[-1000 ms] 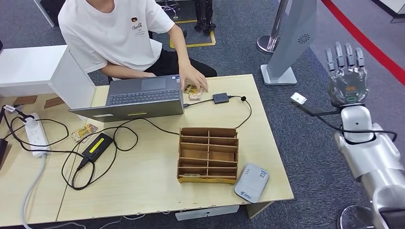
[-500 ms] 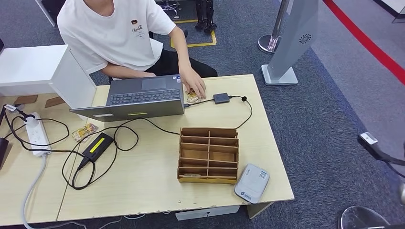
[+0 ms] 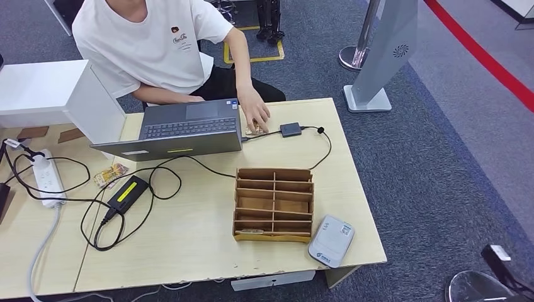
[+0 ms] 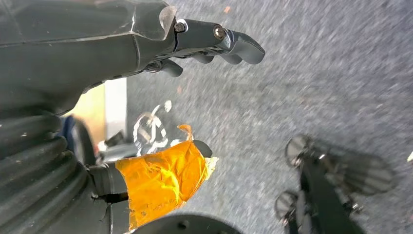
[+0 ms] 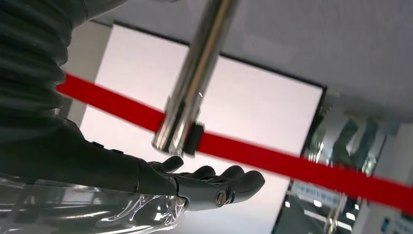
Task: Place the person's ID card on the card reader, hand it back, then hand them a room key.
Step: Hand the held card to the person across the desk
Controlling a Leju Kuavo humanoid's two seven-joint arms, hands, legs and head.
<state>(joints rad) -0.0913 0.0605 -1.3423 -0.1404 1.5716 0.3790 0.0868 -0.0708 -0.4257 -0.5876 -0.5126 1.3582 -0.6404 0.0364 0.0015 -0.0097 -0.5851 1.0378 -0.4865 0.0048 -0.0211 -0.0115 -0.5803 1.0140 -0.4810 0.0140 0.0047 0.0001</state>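
Both robot hands, left robot hand point(image 4: 160, 97) and right robot hand point(image 5: 195, 183), hang spread and hold nothing; card reader point(image 3: 332, 240) sits at the counter's point(image 3: 189, 251) near right corner.

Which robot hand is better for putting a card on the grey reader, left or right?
Probably the right. The card reader sits at the table's near right corner, on the right arm's side. Both the right hand and left hand are empty, the left hanging over the floor.
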